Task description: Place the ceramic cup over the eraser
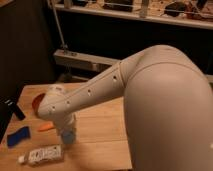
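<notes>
**One cup at the gripper, eraser not picked out**

One arm [100, 85] is seen reaching down from the right to the left half of the wooden counter [105, 135]. The gripper [67, 129] is low over the front-left part of the counter. The light-blue ceramic cup [69, 137] is seen directly under it. The cup is judged to be kept at the gripper so that it can be carried to the eraser and lowered over it. Placement is judged not yet done.

Much is hidden. The gripper is mostly covered by the end of the arm, so whether it is closed on the cup or open around it cannot be told. The top of the cup is covered too, so mouth up or mouth down cannot be told. Contact with the counter is also not made out.

- An orange bowl [36, 102] is half hidden behind the arm at back left.
- A small orange item [46, 127] lies just left of the cup, partly cut off.
- A blue piece [18, 136] lies further left.
- A black block [15, 109] sits at the left edge.
- A white tube [44, 155] lies in front.

The eraser cannot be identified with certainty; the blue piece or the black block may be it. The right side of the counter is blocked by the bulky upper arm.
</notes>
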Available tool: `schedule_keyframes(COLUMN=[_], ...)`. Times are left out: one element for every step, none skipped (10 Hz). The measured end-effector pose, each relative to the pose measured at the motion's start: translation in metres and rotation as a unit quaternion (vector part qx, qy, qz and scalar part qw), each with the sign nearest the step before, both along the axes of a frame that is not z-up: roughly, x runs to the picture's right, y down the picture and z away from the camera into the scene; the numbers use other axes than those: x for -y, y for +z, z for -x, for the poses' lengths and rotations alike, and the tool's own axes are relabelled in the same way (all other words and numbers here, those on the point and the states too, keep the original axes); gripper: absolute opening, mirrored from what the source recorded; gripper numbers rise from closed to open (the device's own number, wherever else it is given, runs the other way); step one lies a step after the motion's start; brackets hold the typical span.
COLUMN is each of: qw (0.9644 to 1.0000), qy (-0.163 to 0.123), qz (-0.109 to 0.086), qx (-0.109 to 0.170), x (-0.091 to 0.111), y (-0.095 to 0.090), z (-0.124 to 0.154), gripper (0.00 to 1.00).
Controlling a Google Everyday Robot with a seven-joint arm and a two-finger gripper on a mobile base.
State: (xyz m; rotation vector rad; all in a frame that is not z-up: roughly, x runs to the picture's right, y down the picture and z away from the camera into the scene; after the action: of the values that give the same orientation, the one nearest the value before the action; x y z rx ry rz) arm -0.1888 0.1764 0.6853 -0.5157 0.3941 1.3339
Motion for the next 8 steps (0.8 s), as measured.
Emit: schedule_keyframes(qw=[0.9999,0.9998,0.9994,0.9991,0.9986,0.998,0.9973,0.9967], qy=[0.001,0.001,-0.001,-0.002,-0.006,-0.01,-0.017,-0.021], qz=[-0.011,-0.019,-0.033,-0.041,-0.053,-0.062,-0.07,-0.078], qx=[0.005,0.007,0.009,0.008,0.006,0.007,0.009,0.011], x=[0.019,0.033,0.054,0.07,0.088,0.102,0.117,0.13], y=[-0.012,-0.021,-0.034,-0.043,-0.051,-0.059,-0.067,-0.076], z=[0.009,0.015,0.025,0.033,0.041,0.053,0.067,0.079], gripper=[0.0,0.0,0.0,0.0,0.0,0.0,0.0,0.0])
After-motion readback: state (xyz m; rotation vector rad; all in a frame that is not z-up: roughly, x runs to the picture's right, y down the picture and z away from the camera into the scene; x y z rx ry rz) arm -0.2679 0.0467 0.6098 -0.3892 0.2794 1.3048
